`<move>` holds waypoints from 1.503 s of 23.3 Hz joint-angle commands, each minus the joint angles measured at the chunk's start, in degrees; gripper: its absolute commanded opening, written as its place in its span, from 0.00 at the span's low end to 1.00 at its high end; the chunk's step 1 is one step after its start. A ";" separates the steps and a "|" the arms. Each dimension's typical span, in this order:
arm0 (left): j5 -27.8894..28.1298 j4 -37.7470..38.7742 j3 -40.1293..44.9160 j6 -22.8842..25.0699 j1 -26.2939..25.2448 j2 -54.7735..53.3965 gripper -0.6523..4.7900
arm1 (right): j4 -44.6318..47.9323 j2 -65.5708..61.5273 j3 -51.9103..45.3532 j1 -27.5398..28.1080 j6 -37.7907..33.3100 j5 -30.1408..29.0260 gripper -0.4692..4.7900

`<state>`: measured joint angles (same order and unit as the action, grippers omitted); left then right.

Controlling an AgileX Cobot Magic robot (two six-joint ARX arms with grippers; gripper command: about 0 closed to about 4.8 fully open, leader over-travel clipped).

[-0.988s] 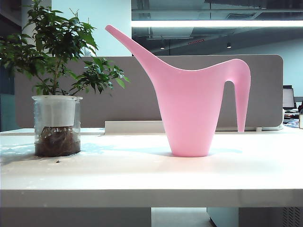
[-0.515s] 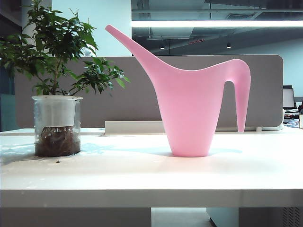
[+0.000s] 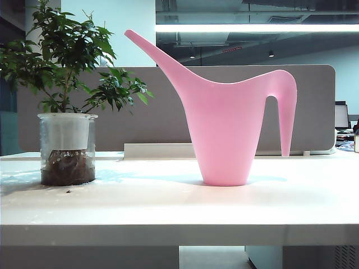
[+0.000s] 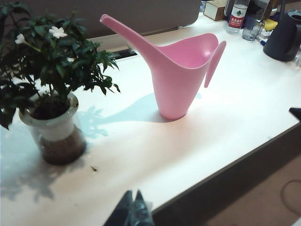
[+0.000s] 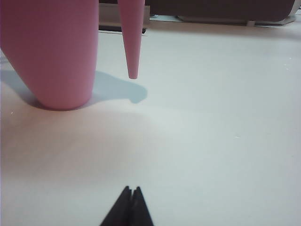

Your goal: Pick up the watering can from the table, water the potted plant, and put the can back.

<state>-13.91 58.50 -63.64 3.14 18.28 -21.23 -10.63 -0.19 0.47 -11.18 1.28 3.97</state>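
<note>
Watering can (image 3: 224,131) upright on the tabletop (image 3: 168,207), untouched; both hands closed and empty.

You see the pink can standing near the middle of the tabletop, its spout rising toward the potted plant (image 3: 67,112), which stands well apart on the spout side; the pointed handle tip hangs clear of the surface. Your left hand (image 4: 133,212) hovers high above the front edge of the tabletop, off the can and plant, fingertips pressed together, holding nothing. Your right hand (image 5: 130,205) hovers low over bare tabletop on the handle side, tips likewise together, gripping nothing.
</note>
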 commanded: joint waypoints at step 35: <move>3.80 -48.98 63.12 -6.34 -14.93 20.83 0.11 | 0.59 0.17 -0.44 0.04 -0.07 -0.04 0.08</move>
<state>-10.13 9.23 -0.43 -4.62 3.20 -0.49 -10.63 -0.08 0.47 -11.16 1.28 3.97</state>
